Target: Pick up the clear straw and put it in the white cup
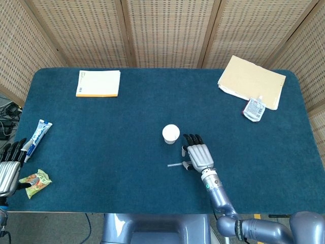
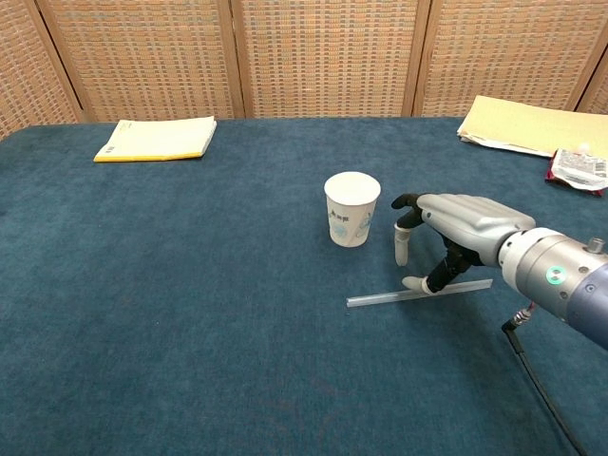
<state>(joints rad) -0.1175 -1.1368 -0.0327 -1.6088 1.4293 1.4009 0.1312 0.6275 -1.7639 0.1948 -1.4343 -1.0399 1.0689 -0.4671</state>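
The right hand (image 2: 454, 228) is down at the table, half open around the long clear plastic straw (image 2: 419, 293), ready to grab it. The small white paper cup (image 2: 351, 208) stands upright close by. The left hand (image 1: 8, 166) waits open and empty.

Bright, even light in both views — seems overhead, diffuse. Shadows soft & faint; a small one under the right hand (image 2: 456, 223) and by the white cup (image 2: 351, 208). No glare on the blue table (image 2: 171, 313). Focus sharp throughout, no motion blur. Head view shows slight wide-angle bowing at edges — table corners curve.
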